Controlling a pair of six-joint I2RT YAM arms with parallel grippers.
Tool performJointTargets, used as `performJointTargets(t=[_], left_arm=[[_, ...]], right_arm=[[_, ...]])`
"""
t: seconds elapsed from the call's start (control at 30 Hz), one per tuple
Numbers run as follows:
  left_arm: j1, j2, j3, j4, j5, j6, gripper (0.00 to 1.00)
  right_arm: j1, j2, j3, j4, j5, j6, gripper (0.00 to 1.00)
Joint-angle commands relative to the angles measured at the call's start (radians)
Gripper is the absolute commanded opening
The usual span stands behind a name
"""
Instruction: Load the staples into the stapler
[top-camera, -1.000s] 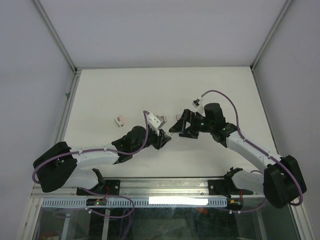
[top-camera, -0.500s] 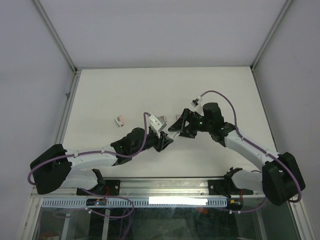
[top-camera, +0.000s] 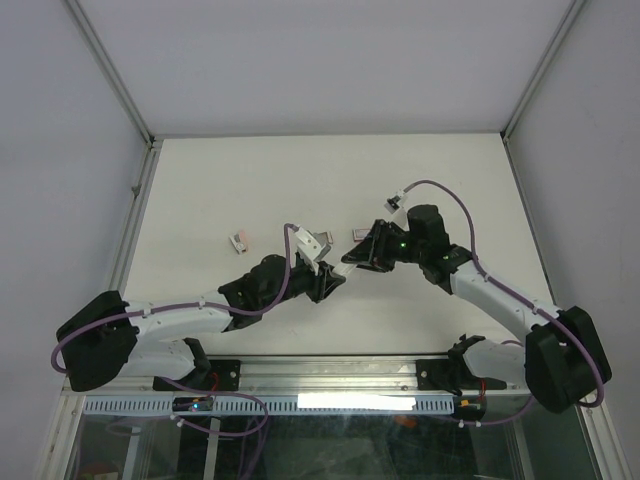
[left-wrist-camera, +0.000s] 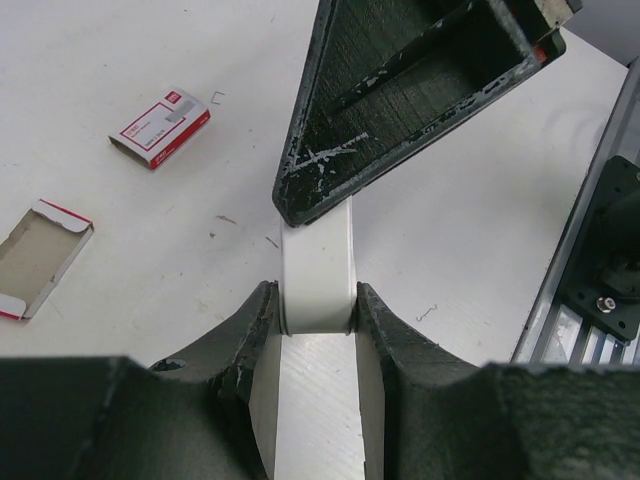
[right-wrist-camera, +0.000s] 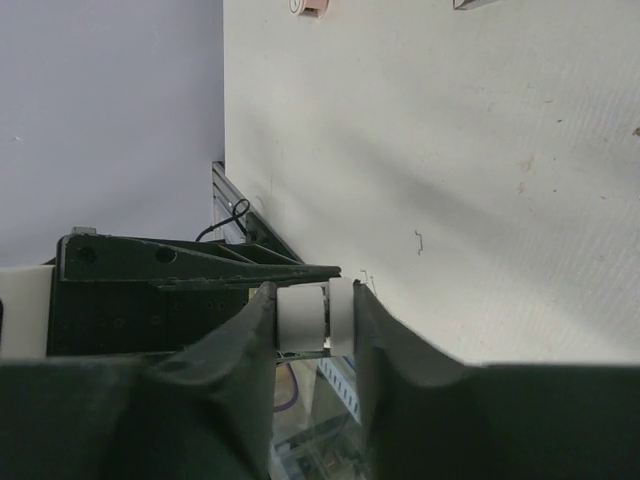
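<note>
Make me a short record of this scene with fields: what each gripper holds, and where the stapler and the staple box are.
left gripper: shut on the stapler
right gripper: shut on the same stapler, facing the left gripper
stapler: in the air, held between both grippers
red-and-white box: flat on the table
opened tray: near the box, not touching it

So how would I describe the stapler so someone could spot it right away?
Start at the white table in the overhead view and look between the two grippers, which pinch a white piece. The stapler is that piece, held above the table. It is tiny and white, unlike the red-and-white box, which is flat and rectangular.
</note>
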Motion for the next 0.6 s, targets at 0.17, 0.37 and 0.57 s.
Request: performJointTargets(t=[0.17, 0.37, 0.57], left_arm=[[-0.013, -0.046, 0.033, 0.033, -0.003, -0.001, 0.00], [0.022, -0.027, 0.065, -0.132, -0.255, -0.105, 0.00], [0.358, 0.090, 0.179, -0.393, -0.246, -0.333, 0.00]], right_arm=[[-0.006, -0.075, 0.067, -0.047, 0.086, -0.103, 1.00], [-0.081, -0.158, 0.111, -0.195, 0.240, -0.207, 1.00], [-0.101, -0.179, 0.130, -0.313, 0.443, -0.307, 1.00]])
